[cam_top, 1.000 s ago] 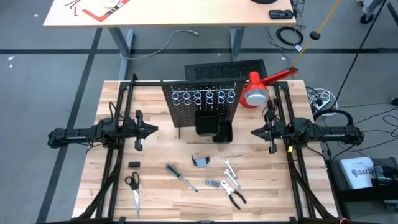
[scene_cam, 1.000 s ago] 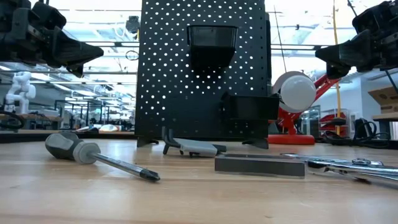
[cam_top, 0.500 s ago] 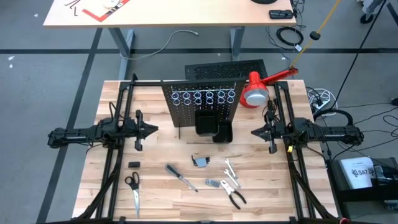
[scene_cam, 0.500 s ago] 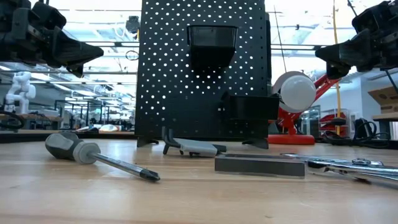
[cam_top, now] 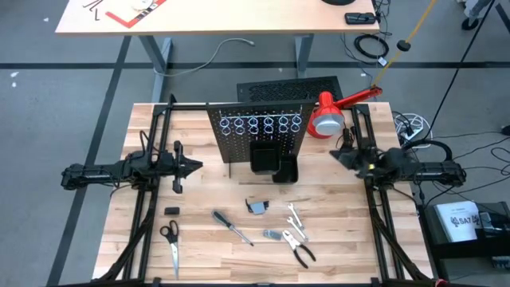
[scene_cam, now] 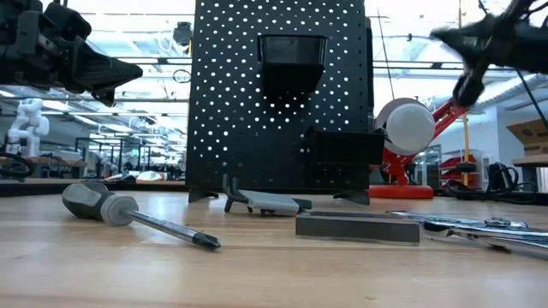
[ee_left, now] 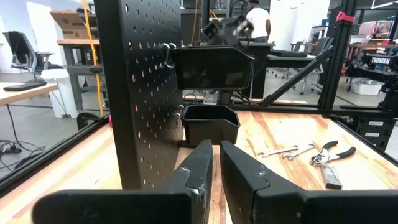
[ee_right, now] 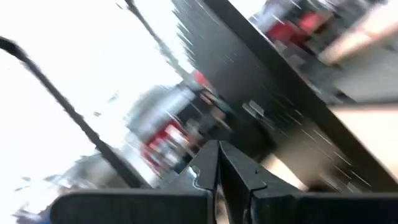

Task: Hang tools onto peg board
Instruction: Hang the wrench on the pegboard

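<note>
Tools on the table in front of the peg board (cam_top: 259, 131): screwdriver (cam_top: 232, 226) lying slantwise, wrenches (cam_top: 295, 220) and pliers (cam_top: 301, 251) farther toward the right arm's side, none yet hung. Right gripper (cam_top: 344, 155) raised beside the peg board's right edge, fingers close together and empty, nearer the pliers and wrenches, which lie forward of it and toward the table's middle. Left gripper (cam_top: 194, 167) waiting off the peg board's left edge, fingers nearly together, nearer the screwdriver's handle end.

The right wrist view is smeared, apparently by motion; the surroundings in it are unreadable.
</note>
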### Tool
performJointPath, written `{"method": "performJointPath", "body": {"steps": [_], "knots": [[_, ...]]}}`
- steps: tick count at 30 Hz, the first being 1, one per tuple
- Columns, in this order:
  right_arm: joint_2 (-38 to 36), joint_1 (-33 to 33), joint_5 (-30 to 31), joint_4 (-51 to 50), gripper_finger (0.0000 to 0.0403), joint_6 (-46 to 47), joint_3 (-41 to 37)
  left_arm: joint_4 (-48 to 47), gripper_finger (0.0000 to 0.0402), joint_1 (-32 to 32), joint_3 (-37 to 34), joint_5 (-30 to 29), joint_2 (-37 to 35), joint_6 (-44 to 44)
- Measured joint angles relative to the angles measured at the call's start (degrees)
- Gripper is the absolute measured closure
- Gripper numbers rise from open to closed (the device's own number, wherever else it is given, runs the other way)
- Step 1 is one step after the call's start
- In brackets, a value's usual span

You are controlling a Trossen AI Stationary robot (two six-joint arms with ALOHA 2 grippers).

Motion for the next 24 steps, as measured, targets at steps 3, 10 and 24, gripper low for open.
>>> {"method": "performJointPath", "body": {"steps": [3, 10, 24], "knots": [[0.31, 0.0, -3.19, 1.66, 0.0394, -2.5, 2.65, -0.02, 0.0361, 0.02, 0.0, -0.02, 0.0, 0.0], [8.36, 0.03, -13.1, -1.47, 0.0394, -15.2, 14.15, -0.02, 0.0361, 0.0, 0.02, 0.0, -0.01, 0.0], [37.44, 1.05, -25.31, -5.22, 0.0394, -18.63, 26.85, 2.29, 0.0361, 0.02, 0.02, -2.2, -0.02, -0.06]]}}
